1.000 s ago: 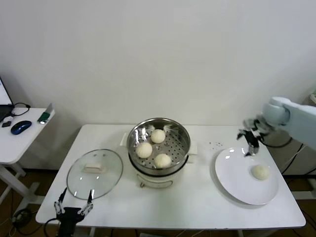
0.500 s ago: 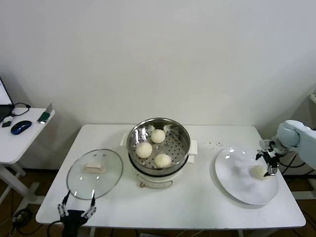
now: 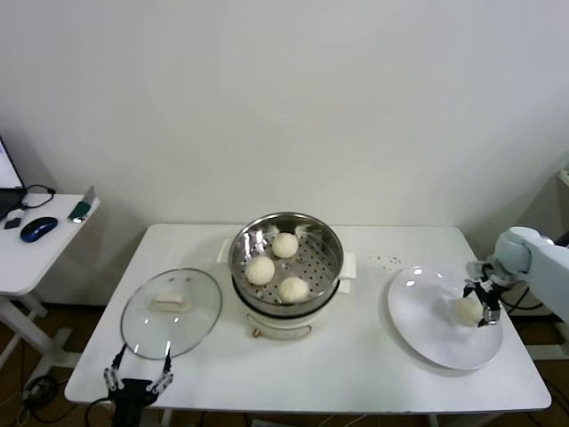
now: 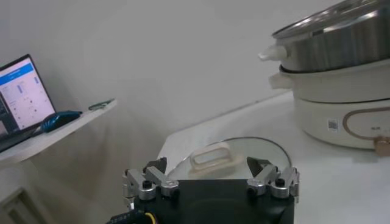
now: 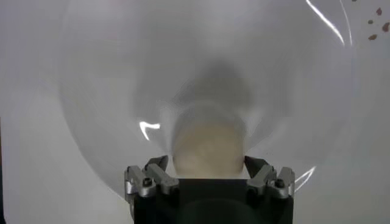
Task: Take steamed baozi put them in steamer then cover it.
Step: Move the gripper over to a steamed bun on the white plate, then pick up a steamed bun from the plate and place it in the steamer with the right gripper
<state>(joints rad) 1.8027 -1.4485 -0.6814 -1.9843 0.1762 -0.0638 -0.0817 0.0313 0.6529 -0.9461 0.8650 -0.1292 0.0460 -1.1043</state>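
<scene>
White table (image 3: pixel 356 356) carries a plate (image 3: pixel 422 334) on the right, where the last baozi (image 3: pixel 467 310) sits directly between the right gripper's (image 3: pixel 481 306) spread jaws, steamer (image 3: pixel 286 258) well left.

The right gripper (image 3: pixel 481 301) covers part of the last baozi (image 3: pixel 468 310) on the plate (image 3: pixel 427 329), so contact cannot be told. The right wrist view cuts off the bun's near side. The steamer (image 4: pixel 341 36) runs past the left wrist view's edge.
</scene>
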